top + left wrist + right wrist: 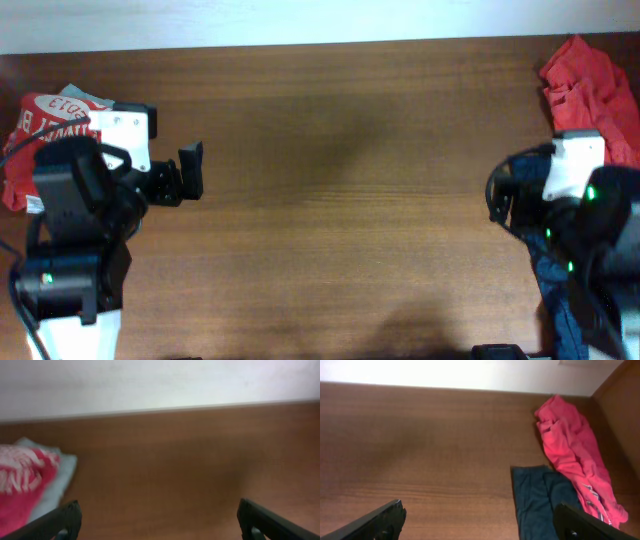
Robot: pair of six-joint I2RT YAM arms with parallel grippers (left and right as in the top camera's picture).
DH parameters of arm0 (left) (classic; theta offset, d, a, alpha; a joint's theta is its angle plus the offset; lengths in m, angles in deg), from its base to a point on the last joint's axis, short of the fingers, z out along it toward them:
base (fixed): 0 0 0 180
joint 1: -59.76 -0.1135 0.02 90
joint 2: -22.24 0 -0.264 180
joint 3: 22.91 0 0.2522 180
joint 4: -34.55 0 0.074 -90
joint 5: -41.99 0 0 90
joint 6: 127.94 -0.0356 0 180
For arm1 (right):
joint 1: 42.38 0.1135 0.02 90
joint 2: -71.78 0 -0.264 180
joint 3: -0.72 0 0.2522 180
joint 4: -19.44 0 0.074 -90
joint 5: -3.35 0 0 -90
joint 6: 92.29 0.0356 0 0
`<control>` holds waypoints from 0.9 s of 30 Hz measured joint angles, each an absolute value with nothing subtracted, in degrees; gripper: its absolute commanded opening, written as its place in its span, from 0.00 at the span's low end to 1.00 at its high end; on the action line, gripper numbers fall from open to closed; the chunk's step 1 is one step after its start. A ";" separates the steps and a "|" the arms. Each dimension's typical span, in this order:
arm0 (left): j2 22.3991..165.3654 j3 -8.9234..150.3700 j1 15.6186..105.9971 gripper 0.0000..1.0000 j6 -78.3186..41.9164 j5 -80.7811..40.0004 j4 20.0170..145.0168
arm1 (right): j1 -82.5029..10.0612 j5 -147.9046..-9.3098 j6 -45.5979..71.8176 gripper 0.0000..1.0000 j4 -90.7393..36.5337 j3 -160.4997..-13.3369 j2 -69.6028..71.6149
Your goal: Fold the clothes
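Note:
The clothes lie at both ends of the wooden table (330,200). A crumpled red-orange T-shirt (590,85) (570,445) sits in the back right corner. A long dark navy garment (555,295) (537,502) stretches toward the front, partly under the right arm. My right gripper (570,185) (480,511) is open and empty, its right finger over the navy cloth. At the left side my left gripper (132,160) (159,510) is also open and empty above bare wood.
A folded red cloth with white lettering (45,115) (20,485) rests on a pale grey-blue cloth (62,467) at the back left, just beyond the left arm. A white wall (160,380) runs along the table's back edge.

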State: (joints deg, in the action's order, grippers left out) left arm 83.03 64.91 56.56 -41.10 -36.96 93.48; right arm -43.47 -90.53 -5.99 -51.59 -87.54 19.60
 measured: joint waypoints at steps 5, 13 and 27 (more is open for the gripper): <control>85.85 66.79 56.56 0.99 -41.10 -37.59 94.90 | -43.47 -89.79 -5.99 0.98 -53.89 -89.38 12.97; 86.64 66.79 56.56 0.99 -41.10 -38.16 94.90 | -43.47 -84.15 -5.99 0.98 -54.41 -89.38 8.27; 92.39 66.88 56.56 0.99 -41.10 -38.14 97.65 | -55.68 -91.56 -1.36 0.99 -36.67 -89.77 2.00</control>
State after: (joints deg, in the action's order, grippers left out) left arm 92.39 66.88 56.56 -41.10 -38.14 97.65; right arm -55.68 -91.56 -1.36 -36.67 -89.77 2.00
